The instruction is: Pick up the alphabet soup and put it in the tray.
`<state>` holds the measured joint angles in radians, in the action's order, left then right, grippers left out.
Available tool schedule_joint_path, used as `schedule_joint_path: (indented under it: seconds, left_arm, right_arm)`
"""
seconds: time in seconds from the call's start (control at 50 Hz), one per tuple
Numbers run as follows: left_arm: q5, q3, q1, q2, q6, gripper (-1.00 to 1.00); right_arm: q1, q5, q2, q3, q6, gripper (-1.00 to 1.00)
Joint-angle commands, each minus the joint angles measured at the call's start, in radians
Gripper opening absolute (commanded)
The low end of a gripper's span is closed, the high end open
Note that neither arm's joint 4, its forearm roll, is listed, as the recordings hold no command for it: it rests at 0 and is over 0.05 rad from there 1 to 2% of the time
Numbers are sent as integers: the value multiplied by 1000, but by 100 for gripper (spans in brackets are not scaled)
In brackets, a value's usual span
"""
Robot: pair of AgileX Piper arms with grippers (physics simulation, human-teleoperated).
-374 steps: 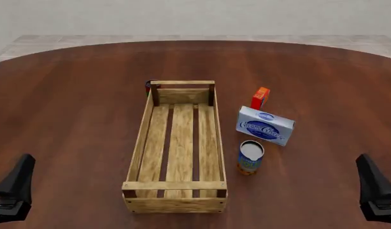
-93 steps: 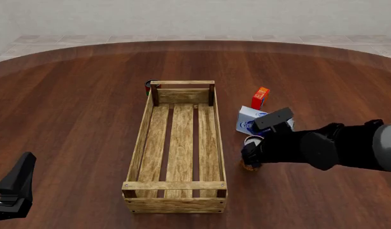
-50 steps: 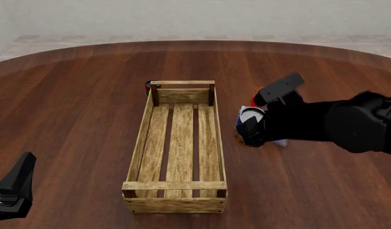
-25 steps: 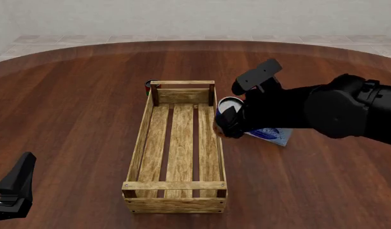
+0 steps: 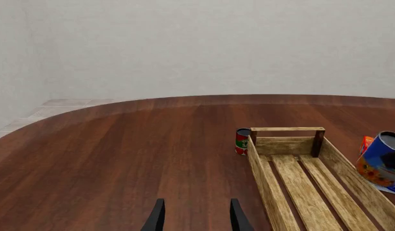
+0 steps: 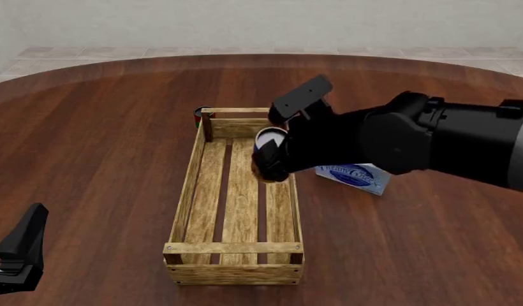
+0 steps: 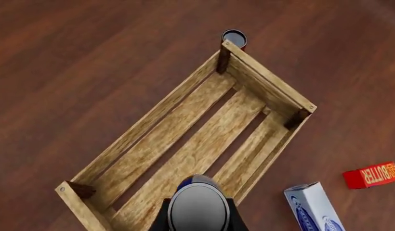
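My right gripper [image 6: 270, 159] is shut on the alphabet soup [image 6: 268, 141], a small can with a silvery-white top and blue and orange label. It holds the can in the air above the far half of the tray [image 6: 187, 191], a long light-wood slatted crate. In the right wrist view the can's top [image 7: 198, 210] sits between my fingers, over the tray's slats [image 7: 204, 144]. In the left wrist view the can [image 5: 382, 159] hangs tilted over the tray [image 5: 284, 145]. My left gripper [image 5: 196, 220] is open and empty, low at the table's near left [image 6: 19, 252].
A blue-and-white cream cheese box [image 6: 357, 176] lies right of the tray, partly behind my right arm. A red butter box [image 7: 372, 175] lies beyond it. A red can with a dark top [image 6: 198, 114] stands at the tray's far left corner.
My right gripper has carried the can left and a little farther away, from beside the tray's right wall to above its inside. The left arm has not moved.
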<state>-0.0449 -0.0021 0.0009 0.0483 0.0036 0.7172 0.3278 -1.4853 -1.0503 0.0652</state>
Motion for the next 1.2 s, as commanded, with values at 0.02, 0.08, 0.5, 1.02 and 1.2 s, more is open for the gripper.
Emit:
schedule_joint_path:
  seconds: [0.02, 0.08, 0.5, 1.02, 1.2]
  left_arm:
    - [4, 0, -1, -4, 0, 100]
    - [4, 0, -1, -4, 0, 100]
    - [4, 0, -1, -4, 0, 100]
    - [4, 0, -1, -4, 0, 100]
    - [4, 0, -1, -3, 0, 100]
  right_arm:
    - [32, -33, -80, -47, -24, -100]
    - [36, -36, -95, -57, -27, -100]
    - [49, -57, -186, -90, -36, -100]
    - [55, -81, -306, -131, -49, -100]
    - [57, -86, -334, -139, -54, -100]
